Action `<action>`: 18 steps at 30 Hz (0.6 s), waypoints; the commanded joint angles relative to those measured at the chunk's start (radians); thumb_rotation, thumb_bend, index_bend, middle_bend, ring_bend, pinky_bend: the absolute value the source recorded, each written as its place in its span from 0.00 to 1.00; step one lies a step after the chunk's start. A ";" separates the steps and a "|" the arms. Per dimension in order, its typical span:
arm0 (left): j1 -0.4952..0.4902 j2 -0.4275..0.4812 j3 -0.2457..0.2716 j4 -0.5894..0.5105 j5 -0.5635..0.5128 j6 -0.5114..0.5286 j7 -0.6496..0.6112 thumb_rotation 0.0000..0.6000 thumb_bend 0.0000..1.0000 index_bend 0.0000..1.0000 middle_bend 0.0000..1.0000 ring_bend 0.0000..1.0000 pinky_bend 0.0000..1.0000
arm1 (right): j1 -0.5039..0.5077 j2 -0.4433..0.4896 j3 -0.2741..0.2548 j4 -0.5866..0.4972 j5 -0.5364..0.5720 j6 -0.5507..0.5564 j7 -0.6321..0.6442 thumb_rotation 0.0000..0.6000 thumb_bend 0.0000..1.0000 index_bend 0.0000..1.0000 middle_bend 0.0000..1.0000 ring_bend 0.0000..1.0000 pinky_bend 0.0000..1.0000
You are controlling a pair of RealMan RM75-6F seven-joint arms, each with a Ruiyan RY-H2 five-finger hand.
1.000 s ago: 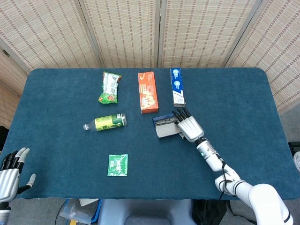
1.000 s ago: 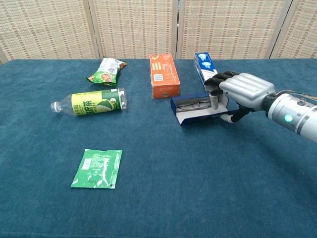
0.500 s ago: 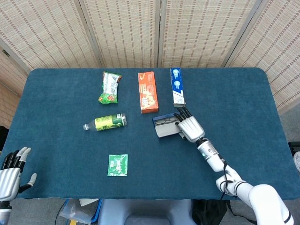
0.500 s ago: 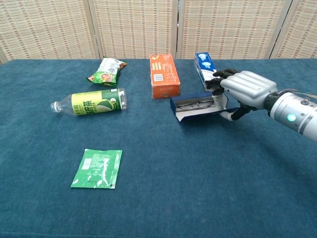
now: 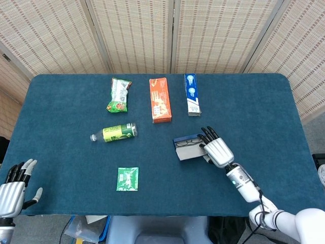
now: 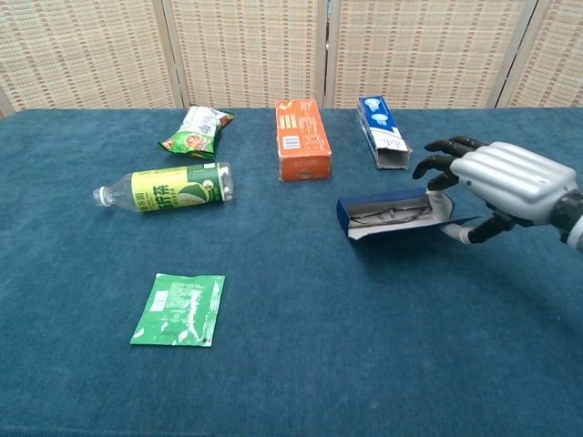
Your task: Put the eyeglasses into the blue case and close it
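Nearest the robot and well left of the blue case (image 6: pixel 393 217), the left hand (image 5: pixel 11 193) waits at the table edge (image 5: pixel 61 212) with fingers spread and holding nothing, apparently kept out of the way. The right hand (image 6: pixel 506 182) sits just right of the case, fingers fanned apart with the thumb at the case's right end, pulling it to the right and towards the robot. The eyeglasses (image 6: pixel 392 214) lie inside the open case, and beyond it stand the orange box (image 6: pixel 301 138) and the toothpaste box (image 6: pixel 382 131).
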 commanded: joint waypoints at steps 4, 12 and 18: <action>-0.001 0.002 0.002 -0.007 0.005 0.002 0.001 1.00 0.36 0.00 0.00 0.00 0.00 | -0.098 0.109 -0.051 -0.165 0.002 0.056 -0.091 1.00 0.39 0.62 0.21 0.00 0.00; 0.001 0.005 0.005 -0.010 0.008 0.007 0.000 1.00 0.36 0.00 0.00 0.00 0.00 | -0.107 0.134 -0.025 -0.201 0.010 0.052 -0.123 1.00 0.39 0.62 0.21 0.00 0.00; 0.007 0.010 0.006 -0.007 0.003 0.011 -0.007 1.00 0.36 0.00 0.00 0.00 0.00 | -0.070 0.104 0.019 -0.165 0.025 0.007 -0.125 1.00 0.39 0.62 0.19 0.00 0.00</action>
